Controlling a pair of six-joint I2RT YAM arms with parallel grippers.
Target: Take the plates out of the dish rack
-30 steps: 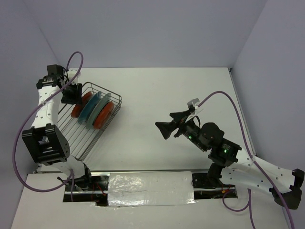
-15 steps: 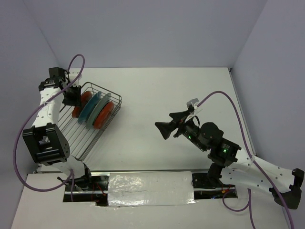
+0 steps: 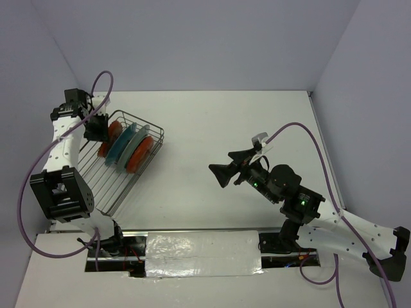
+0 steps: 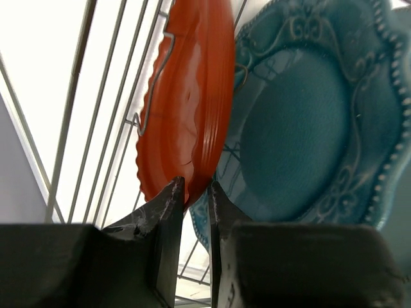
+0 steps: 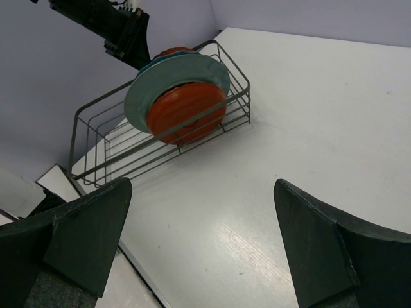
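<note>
The dish rack (image 3: 119,183) stands at the left of the table, with plates upright in its far end. In the left wrist view my left gripper (image 4: 192,188) has its jaws nearly together on the lower rim of a red-orange plate (image 4: 189,109). A teal scalloped plate (image 4: 308,128) stands right behind that one. From above, the left gripper (image 3: 97,128) sits at the rack's far left corner. The right wrist view shows a grey-teal plate (image 5: 176,69) and another red-orange plate (image 5: 186,112) in the rack (image 5: 96,138). My right gripper (image 3: 226,165) hangs open over the table's middle.
White walls close in on the left, back and right. A purple cable (image 3: 103,80) loops above the left arm. A strip of silver tape (image 3: 202,253) runs along the table's near edge between the arm bases.
The left gripper's jaws have narrowed around the red-orange plate's rim, with the wrist shifting slightly at the rack's corner. The right arm has not moved.
</note>
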